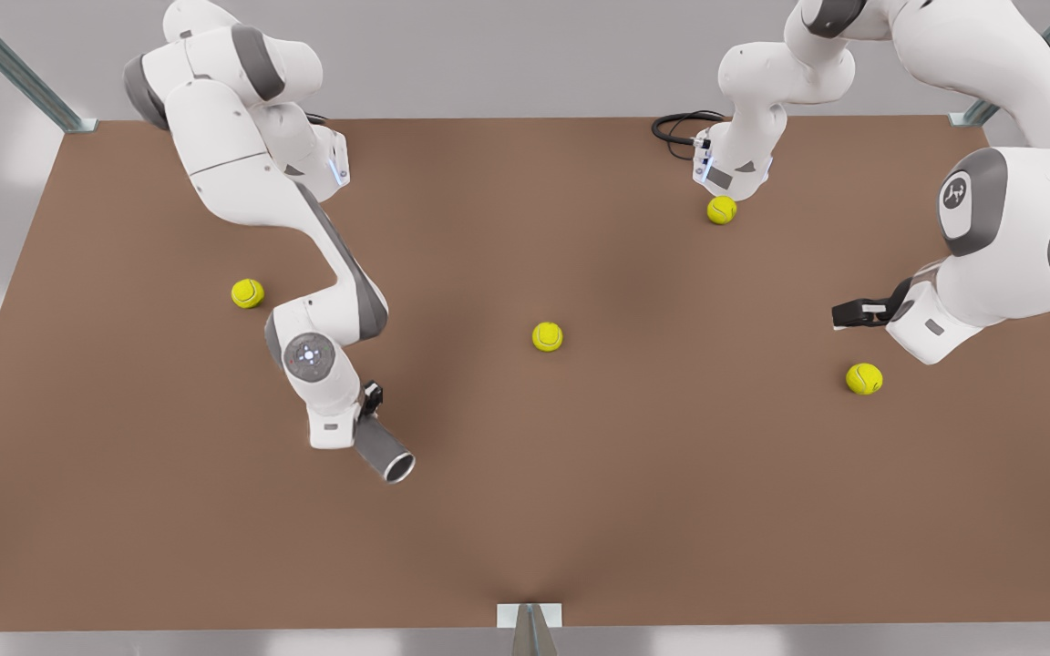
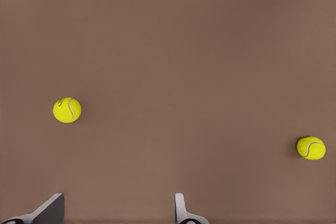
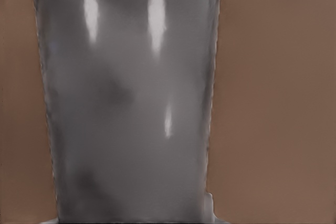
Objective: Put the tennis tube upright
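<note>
The right claw (image 1: 368, 421), nearest the camera on the front view's left, is clamped on the tennis tube (image 1: 381, 450), which tilts with its silvery open rim toward the front edge; up close the grey tube (image 3: 128, 103) spans the right wrist view. Farther back, a tennis ball (image 1: 547, 336) lies mid-tabletop (image 1: 580, 510). On the front view's right, the left claw (image 1: 853, 314) hovers with fingers (image 2: 181, 208) spread wide, holding nothing

It looks like a robot test lab: a bare brown table (image 1: 580, 547) with metal frame posts (image 1: 15, 68) at its far corners, plain grey walls behind, and two white arms mounted over it.
</note>
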Controlling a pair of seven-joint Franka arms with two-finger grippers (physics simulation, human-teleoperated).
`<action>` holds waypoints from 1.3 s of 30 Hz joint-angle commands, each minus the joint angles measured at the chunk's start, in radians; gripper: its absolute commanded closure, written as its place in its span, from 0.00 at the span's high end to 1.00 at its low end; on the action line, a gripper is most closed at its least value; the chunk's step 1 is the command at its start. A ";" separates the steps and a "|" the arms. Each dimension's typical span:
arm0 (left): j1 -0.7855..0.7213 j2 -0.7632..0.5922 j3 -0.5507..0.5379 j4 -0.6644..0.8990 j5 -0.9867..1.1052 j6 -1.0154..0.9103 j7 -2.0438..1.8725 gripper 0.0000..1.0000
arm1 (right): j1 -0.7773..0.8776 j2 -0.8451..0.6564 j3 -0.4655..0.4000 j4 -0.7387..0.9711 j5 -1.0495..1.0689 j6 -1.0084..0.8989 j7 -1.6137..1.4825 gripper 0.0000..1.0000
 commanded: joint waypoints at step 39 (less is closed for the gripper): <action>0.006 0.029 -0.002 0.000 0.000 0.018 0.000 1.00 | 0.387 0.542 0.000 0.818 0.091 -0.151 -0.398 1.00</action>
